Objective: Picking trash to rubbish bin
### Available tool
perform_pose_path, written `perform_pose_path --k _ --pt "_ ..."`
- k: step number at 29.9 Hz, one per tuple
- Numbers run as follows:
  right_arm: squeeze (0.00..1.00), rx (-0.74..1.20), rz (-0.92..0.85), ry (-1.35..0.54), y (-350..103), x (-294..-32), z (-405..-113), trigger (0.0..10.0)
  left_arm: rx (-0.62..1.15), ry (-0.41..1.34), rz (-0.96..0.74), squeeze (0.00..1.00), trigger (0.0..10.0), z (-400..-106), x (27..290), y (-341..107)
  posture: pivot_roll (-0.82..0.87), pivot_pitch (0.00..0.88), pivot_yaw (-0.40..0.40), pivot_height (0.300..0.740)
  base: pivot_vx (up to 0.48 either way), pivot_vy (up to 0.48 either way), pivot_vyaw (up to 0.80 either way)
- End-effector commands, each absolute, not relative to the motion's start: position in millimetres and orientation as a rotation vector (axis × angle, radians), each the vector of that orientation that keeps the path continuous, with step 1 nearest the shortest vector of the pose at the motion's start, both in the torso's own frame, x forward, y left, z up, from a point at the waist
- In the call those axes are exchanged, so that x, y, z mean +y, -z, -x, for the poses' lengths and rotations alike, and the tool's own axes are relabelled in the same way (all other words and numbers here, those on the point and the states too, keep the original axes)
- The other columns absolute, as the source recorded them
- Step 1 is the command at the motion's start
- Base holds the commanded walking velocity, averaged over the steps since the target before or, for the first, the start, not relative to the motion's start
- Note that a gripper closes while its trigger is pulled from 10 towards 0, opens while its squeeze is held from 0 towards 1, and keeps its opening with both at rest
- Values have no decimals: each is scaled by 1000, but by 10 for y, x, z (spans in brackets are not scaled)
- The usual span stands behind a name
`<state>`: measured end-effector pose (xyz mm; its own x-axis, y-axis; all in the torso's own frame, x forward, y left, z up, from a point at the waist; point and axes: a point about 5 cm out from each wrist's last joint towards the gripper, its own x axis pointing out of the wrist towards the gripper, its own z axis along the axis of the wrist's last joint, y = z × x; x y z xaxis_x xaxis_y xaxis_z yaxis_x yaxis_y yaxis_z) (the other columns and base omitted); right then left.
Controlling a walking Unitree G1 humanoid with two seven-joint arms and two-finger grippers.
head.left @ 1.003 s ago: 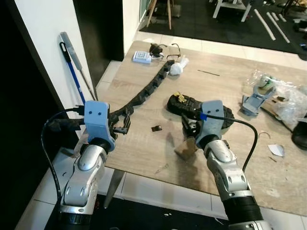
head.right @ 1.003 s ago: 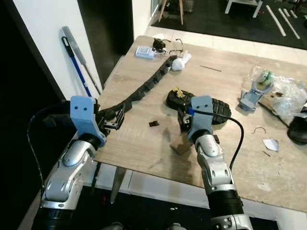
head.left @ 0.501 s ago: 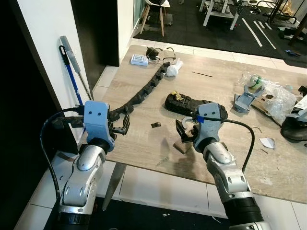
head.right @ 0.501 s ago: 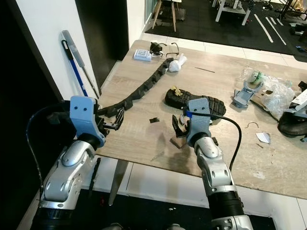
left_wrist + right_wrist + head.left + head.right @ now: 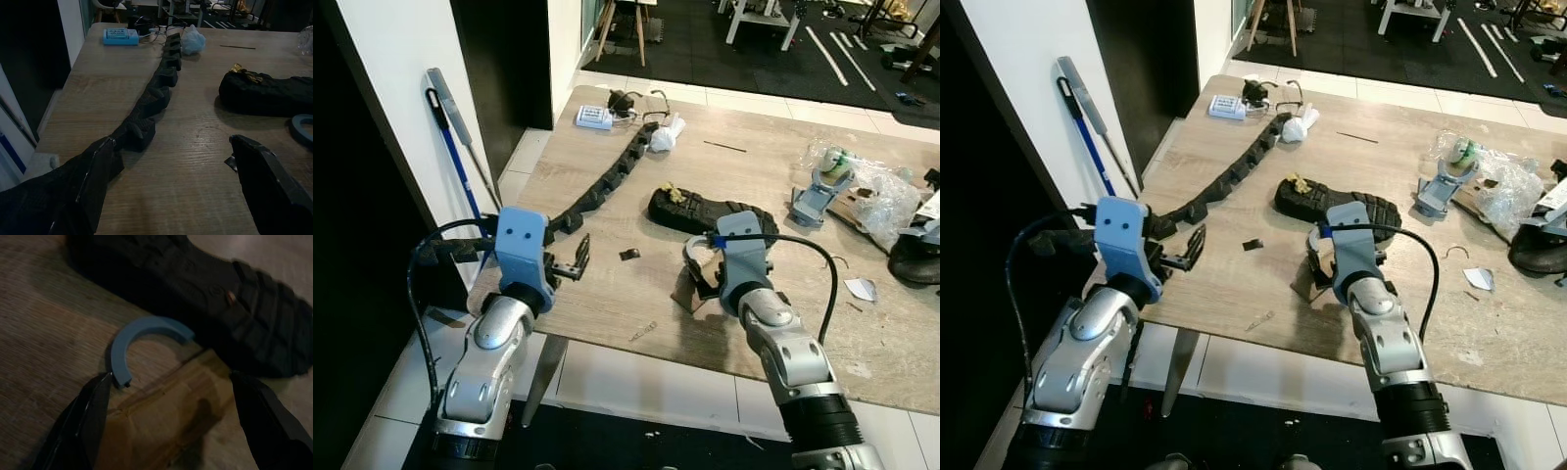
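Note:
A brown cardboard scrap (image 5: 683, 296) lies near the table's front edge, just in front of a black shoe sole (image 5: 705, 211). My right gripper (image 5: 697, 277) hangs open right over the scrap. In the right wrist view its two fingers stand either side of the cardboard scrap (image 5: 171, 421), with a blue C-shaped ring (image 5: 132, 340) and the black shoe sole (image 5: 205, 289) just beyond. My left gripper (image 5: 576, 260) is open with nothing between its fingers, at the table's left edge above the end of a black cable chain (image 5: 607, 186).
The wooden table (image 5: 773, 166) also carries a small black chip (image 5: 629, 255), a white tissue wad (image 5: 663, 134), a blue device (image 5: 594, 117), a blue bracket (image 5: 813, 201), a plastic bag (image 5: 871, 191) and a paper scrap (image 5: 862, 289). A mop handle (image 5: 455, 147) leans on the left wall.
The camera has shifted a little. My right gripper has come down, still open, over the cardboard scrap. My left gripper has edged to the right over the table's edge.

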<state>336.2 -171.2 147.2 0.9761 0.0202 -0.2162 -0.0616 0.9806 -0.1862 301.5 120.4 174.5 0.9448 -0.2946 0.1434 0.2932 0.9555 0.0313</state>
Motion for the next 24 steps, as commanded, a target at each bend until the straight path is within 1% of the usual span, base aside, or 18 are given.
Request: perform_pose_path --k 1,2,3,4,5,6,7,11,12,19,20,24 --pt "0 313 135 -21 -1326 -1744 -3308 10000 -126 319 -30 0 10000 -2988 1194 -1685 1 163 -37 740 0 0 0" --pt "0 348 85 -32 -1288 -1719 -3294 10000 -126 321 -31 0 10000 -2987 1192 -1684 -1 163 -37 740 0 0 0" --pt "0 348 85 -32 -1288 -1719 -3294 10000 -126 321 -31 0 10000 -2987 1192 -1684 -1 163 -37 740 0 0 0" --pt "0 418 -23 -65 -1210 -1640 -3258 10000 -126 327 -35 0 10000 -2984 1188 -1682 -1 163 -37 740 0 0 0" --pt "0 441 -68 -83 -1184 -1595 -3240 10000 -126 331 -37 0 10000 -2982 1186 -1682 -1 163 -37 740 0 0 0" --pt "0 441 -68 -83 -1184 -1595 -3240 10000 -126 331 -37 0 10000 -2982 1186 -1682 -1 163 -37 740 0 0 0" --pt "0 474 -139 -112 -1156 -1516 -3214 10000 -129 338 -39 0 10000 -2982 1179 -1687 0 163 -40 740 0 0 0" --pt "0 493 -184 -136 -1142 -1453 -3196 10000 -132 342 -40 0 10000 -2982 1175 -1690 0 163 -40 740 0 0 0" --pt "0 502 -232 -157 -1146 -1377 -3187 10000 -134 350 -45 0 10000 -2985 1171 -1693 1 162 -41 740 0 0 0" --pt "0 509 -269 -188 -1182 -1281 -3180 10000 -139 362 -52 0 10000 -2989 1165 -1700 1 160 -39 740 0 0 0" --pt "0 500 -283 -225 -1210 -1229 -3185 10000 -142 368 -51 0 10000 -2993 1160 -1706 1 157 -36 740 0 0 0" --pt "0 490 -301 -274 -1251 -1162 -3200 10000 -146 382 -50 0 10000 -3000 1147 -1713 1 157 -36 740 0 0 0"
